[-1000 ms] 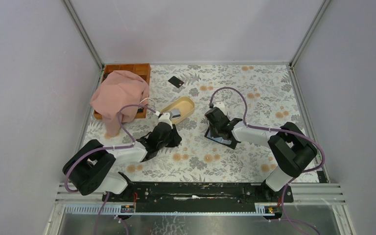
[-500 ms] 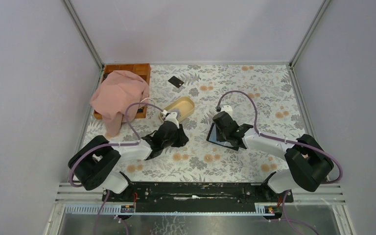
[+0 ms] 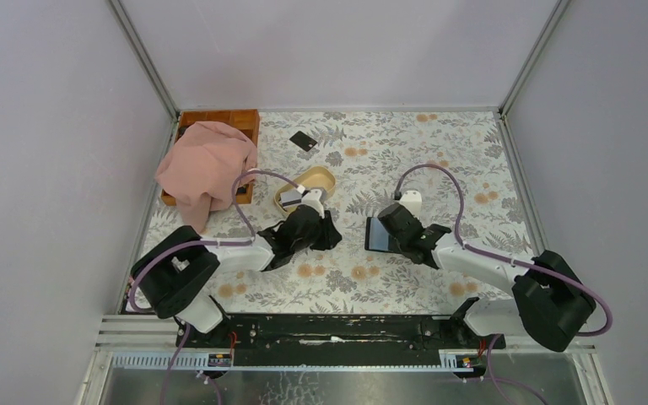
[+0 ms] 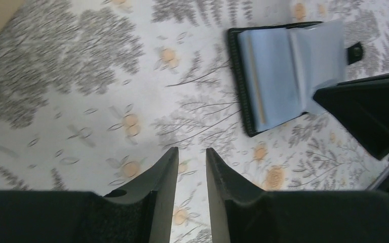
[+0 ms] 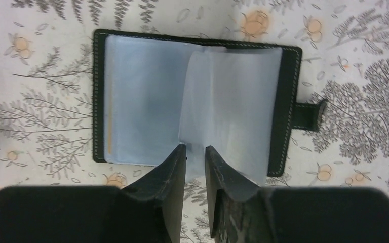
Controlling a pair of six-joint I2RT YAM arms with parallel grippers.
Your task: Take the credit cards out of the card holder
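Note:
The card holder (image 3: 377, 235) lies open on the floral table, its blue-grey plastic sleeves facing up (image 5: 142, 96). One sleeve page stands raised in the middle, and its lower edge reaches down between the tips of my right gripper (image 5: 196, 148), whose jaws stand slightly apart and open. In the left wrist view the holder (image 4: 283, 71) is at the upper right. My left gripper (image 4: 192, 152) hovers open over bare table left of it, holding nothing. One black credit card (image 3: 304, 141) lies flat at the back of the table.
A beige oval dish (image 3: 314, 178) sits just behind my left gripper (image 3: 331, 234). A pink cloth (image 3: 207, 164) drapes over a wooden tray (image 3: 224, 118) at the back left. The holder's strap with its stud (image 5: 309, 115) sticks out to the right.
My right gripper's jaws have parted and that wrist has drawn right and nearer. The left gripper has slid right, away from the dish toward the holder.

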